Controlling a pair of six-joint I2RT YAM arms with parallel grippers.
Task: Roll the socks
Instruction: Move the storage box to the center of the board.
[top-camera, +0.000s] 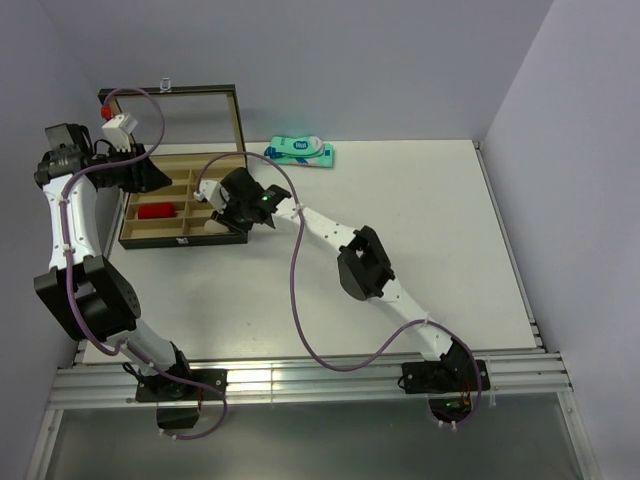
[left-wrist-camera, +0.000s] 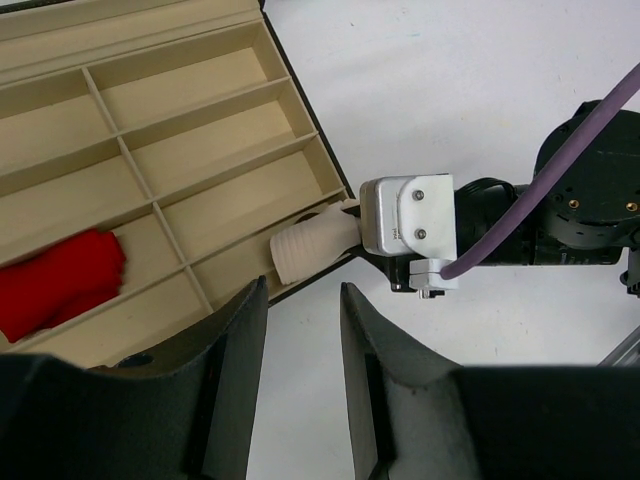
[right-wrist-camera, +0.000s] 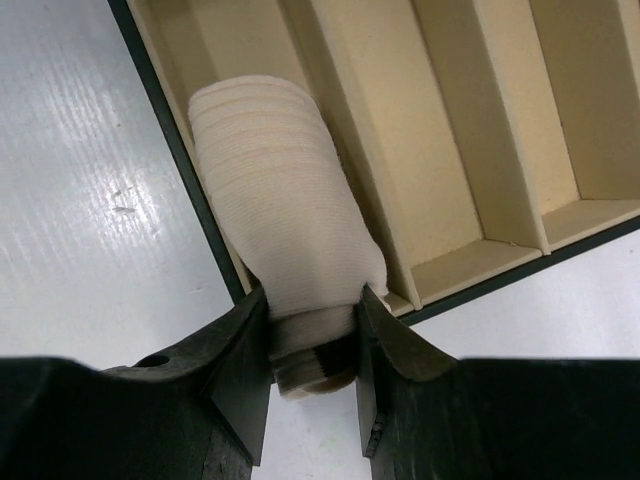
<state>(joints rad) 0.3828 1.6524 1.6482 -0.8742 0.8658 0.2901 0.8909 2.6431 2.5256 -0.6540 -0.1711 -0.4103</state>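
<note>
Right claw (right-wrist-camera: 312, 325) clamps cream sock (right-wrist-camera: 270, 200) over box (right-wrist-camera: 450, 130) corner; left claw (left-wrist-camera: 302, 330) apart, hovering.

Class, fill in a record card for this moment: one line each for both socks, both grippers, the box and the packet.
red sock: bunched in a box compartment, nothing touching it
cream sock: rolled, lying partly in an edge compartment, one end pinched
right gripper: shut on the cream sock
left gripper: open, empty, above the box's edge
box: open, divided into compartments
packet: lying flat, apart from the box
</note>
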